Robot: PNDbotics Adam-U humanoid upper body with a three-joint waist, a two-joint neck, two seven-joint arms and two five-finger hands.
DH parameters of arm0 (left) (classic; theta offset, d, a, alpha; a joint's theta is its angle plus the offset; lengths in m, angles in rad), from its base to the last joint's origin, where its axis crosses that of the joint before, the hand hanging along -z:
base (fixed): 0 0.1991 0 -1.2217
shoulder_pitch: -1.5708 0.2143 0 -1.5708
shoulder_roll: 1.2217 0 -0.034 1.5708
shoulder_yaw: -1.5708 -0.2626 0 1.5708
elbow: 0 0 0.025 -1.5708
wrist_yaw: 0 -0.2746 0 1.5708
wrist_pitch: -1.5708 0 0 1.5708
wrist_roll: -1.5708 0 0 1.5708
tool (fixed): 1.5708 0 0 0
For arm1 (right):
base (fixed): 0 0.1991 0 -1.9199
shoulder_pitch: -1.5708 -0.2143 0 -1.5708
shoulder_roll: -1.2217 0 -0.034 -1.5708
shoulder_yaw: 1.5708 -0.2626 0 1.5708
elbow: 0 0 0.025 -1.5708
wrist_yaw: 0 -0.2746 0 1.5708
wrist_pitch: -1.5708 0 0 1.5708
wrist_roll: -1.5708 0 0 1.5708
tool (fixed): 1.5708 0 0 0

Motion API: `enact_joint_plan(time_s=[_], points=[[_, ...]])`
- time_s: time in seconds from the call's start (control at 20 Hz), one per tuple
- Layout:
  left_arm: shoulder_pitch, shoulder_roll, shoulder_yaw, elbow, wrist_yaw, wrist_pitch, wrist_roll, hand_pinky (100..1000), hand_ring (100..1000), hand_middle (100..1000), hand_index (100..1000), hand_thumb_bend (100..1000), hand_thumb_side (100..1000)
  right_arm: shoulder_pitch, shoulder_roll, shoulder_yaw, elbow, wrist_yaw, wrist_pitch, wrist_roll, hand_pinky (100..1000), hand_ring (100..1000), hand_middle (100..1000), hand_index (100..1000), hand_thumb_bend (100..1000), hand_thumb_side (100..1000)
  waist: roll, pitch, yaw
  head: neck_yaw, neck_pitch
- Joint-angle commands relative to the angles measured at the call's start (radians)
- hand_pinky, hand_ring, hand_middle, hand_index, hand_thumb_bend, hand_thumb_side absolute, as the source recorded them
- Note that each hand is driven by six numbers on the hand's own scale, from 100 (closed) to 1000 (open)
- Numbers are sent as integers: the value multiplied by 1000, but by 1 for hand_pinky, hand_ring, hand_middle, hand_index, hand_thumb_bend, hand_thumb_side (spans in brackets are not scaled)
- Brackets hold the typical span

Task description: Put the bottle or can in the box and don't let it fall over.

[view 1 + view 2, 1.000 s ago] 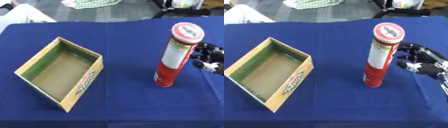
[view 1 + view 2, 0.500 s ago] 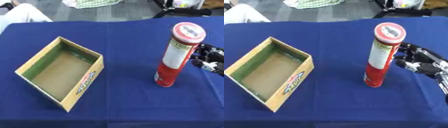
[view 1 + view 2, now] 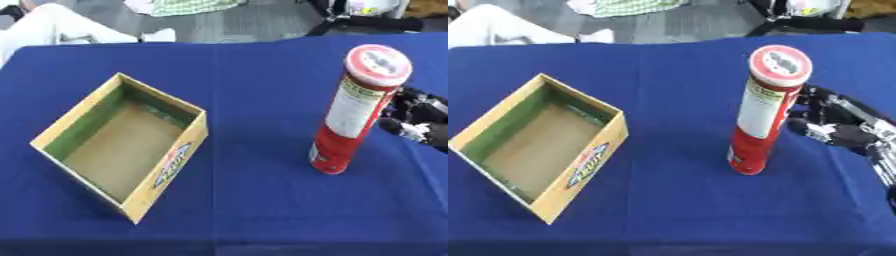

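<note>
A tall red can [image 3: 764, 110] with a white label and a white-rimmed lid stands upright on the blue table, right of centre. An open cardboard box [image 3: 127, 142] with a green inner wall and a printed side lies to the left, empty. My right hand [image 3: 837, 124] is just to the right of the can, fingers spread towards it; its fingertips [image 3: 808, 103] lie close beside the can's label, and I cannot tell whether they touch. My left hand shows in neither view.
A blue cloth [image 3: 245, 210] covers the table. Beyond its far edge lie grey floor, white and checked cloth [image 3: 175, 6], and black equipment [image 3: 367, 20]. Bare blue cloth separates the box and the can.
My right hand has edged leftwards, closer to the can. The can and box stand where they were.
</note>
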Motion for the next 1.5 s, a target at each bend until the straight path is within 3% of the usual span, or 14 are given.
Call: enact_joint_plan(time_s=[0.05, 0.85, 1.5], points=[[-6, 19, 5, -16, -3, -1, -4, 704, 1000, 915, 855, 504, 888, -17, -17, -1, -6, 9, 4, -9, 884, 1000, 1000, 946, 534, 371, -3, -5, 3, -4, 6], [-11, 15, 1, -17, -2, 1, -9, 705, 1000, 915, 855, 502, 889, -55, 1, 23, -9, 16, 14, -23, 883, 1000, 1000, 921, 535, 388, -5, 1, 11, -6, 6], [-11, 17, 3, -17, -2, 0, -10, 706, 1000, 915, 856, 500, 891, -47, -6, 2, 0, 37, 20, -50, 889, 1000, 1000, 929, 550, 399, -4, 2, 8, -4, 6]])
